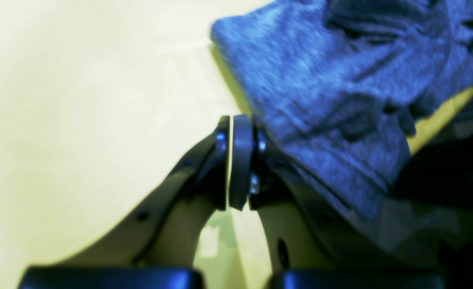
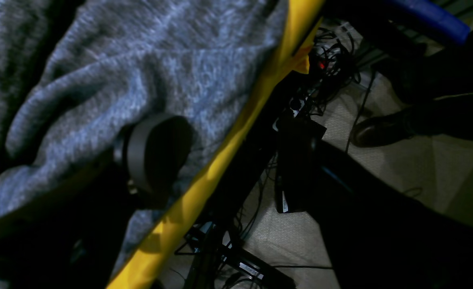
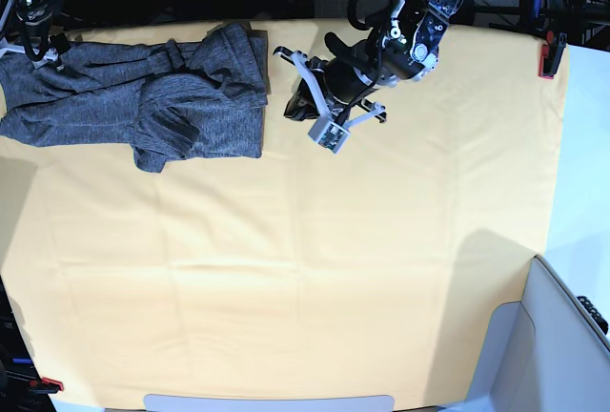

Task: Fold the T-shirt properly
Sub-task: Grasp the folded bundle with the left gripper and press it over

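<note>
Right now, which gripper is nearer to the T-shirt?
Right. The right gripper touches the T-shirt at the table's far corner; the left gripper is shut beside its folded edge.

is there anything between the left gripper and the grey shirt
Nothing. In the base view only a narrow strip of bare yellow cloth separates the left gripper from the T-shirt; its jaws are shut.

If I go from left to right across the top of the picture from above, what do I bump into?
right gripper → T-shirt → left gripper → red clamp at the yellow cloth's edge.
</note>
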Motion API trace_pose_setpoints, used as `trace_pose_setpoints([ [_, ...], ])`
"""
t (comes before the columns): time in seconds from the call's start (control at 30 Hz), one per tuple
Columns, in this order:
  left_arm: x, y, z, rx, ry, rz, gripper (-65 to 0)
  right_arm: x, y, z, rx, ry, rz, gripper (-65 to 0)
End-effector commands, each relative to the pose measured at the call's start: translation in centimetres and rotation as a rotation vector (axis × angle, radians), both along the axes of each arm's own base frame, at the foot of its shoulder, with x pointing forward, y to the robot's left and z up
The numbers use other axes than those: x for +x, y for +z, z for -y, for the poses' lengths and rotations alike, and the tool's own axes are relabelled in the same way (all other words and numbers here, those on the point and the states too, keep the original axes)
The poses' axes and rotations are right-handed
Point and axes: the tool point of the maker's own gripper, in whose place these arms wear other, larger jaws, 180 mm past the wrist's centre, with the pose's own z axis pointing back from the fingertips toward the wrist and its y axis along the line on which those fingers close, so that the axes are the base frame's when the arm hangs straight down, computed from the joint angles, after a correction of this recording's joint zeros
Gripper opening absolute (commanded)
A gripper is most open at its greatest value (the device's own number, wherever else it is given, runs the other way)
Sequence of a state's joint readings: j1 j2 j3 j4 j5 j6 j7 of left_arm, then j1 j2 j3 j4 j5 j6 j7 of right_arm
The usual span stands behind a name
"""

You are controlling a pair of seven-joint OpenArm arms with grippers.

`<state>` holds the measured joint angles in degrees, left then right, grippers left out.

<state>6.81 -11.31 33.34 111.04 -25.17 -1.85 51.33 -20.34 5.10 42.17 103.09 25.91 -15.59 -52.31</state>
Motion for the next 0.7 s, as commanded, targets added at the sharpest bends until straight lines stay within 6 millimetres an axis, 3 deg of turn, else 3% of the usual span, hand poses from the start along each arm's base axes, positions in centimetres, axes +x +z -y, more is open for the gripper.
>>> trace_pose_setpoints([
  [0.0, 0.1, 0.9, 0.8, -0.022, -0.018, 0.028, -64.7, 0.3, 0.9, 0.7, -0.035, 0.005, 0.016, -25.6],
  [0.13, -1.1, 0.9, 2.4, -0.034, -0.073, 0.018, -64.7, 0.1, 0.8, 0.6, -0.033, 0.005, 0.010, -25.6],
  [0.27, -0.8, 1.4, 3.3, -0.034, -0.111, 0.043, -64.7, -0.2, 0.8, 0.6, -0.034, 0.007, 0.004, -25.6],
  [0.5, 0.2, 0.0, 3.7, 0.004, -0.151, 0.042, -64.7, 0.3, 3.8, 0.3, -0.100, 0.047, 0.046, -25.6],
  [0.67, 0.1, -0.5, 4.6, -0.007, -0.148, 0.020, -64.7, 0.0, 4.0, 0.5, -0.108, 0.047, 0.040, -25.6],
])
